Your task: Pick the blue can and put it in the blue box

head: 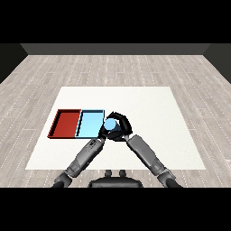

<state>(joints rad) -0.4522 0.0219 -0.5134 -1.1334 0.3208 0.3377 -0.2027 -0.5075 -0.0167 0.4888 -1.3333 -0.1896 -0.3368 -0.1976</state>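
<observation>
The blue can [111,125] stands upright just past the right edge of the light blue tray [88,126]. My right hand [123,125] reaches in from the right, and its fingers and thumb curl round the can from behind and in front. My left hand [104,132] sits low against the can's left side, at the tray's near right corner, and is partly hidden behind the can and the right hand. Most of the can's body is covered, so only its top shows.
The red tray [65,123] lies directly left of the blue tray, and the two share a wall. Both trays hold nothing. The white table [149,103] stretches wide to the right and behind the hands.
</observation>
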